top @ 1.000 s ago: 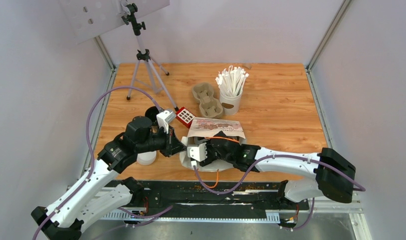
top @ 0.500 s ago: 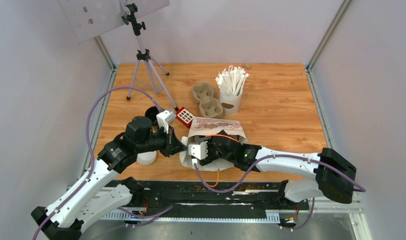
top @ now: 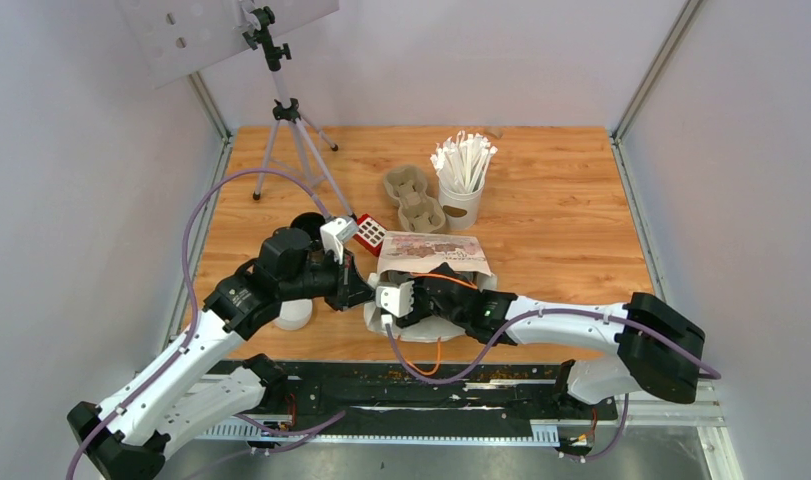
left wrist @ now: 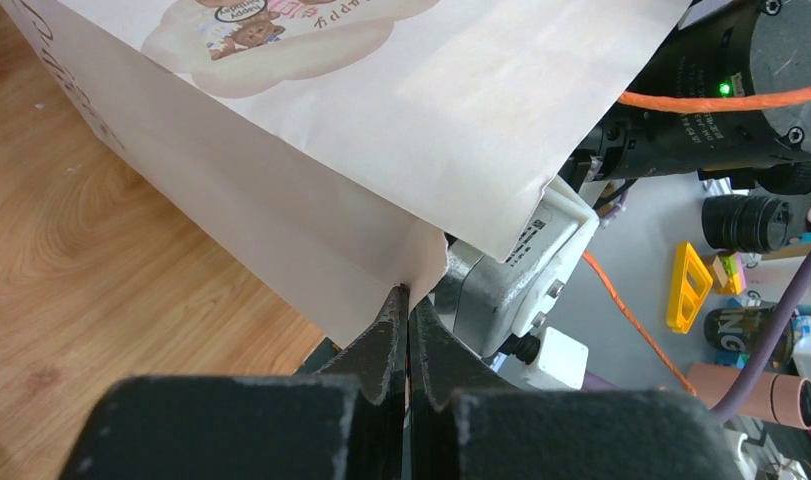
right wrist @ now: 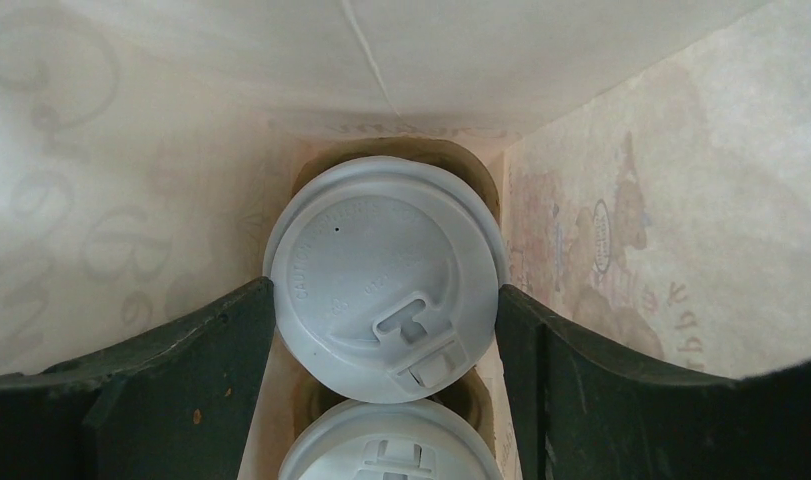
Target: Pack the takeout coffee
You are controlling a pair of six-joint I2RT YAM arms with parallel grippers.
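A white paper bag (top: 431,250) with a printed front sits at the table's near middle. My left gripper (left wrist: 408,290) is shut on the corner of the bag's (left wrist: 381,130) rim. My right gripper (right wrist: 384,290) is inside the bag, so its fingers do not show from above. Its two fingers (right wrist: 211,350) sit against either side of the white lid of one takeout coffee cup (right wrist: 381,270). That cup is tilted over a beige tray well (right wrist: 321,165). The second cup's lid (right wrist: 386,445) shows just below it, partly overlapped.
A beige pulp tray (top: 413,200) and a white cup of paper-wrapped sticks (top: 461,185) stand behind the bag. A small red block (top: 369,233) lies beside the left wrist. A tripod (top: 286,120) stands back left. A white cup (top: 293,315) sits under the left arm.
The left arm has shifted slightly right and back, still pinching the bag's rim. The right wrist has barely moved in the bag.
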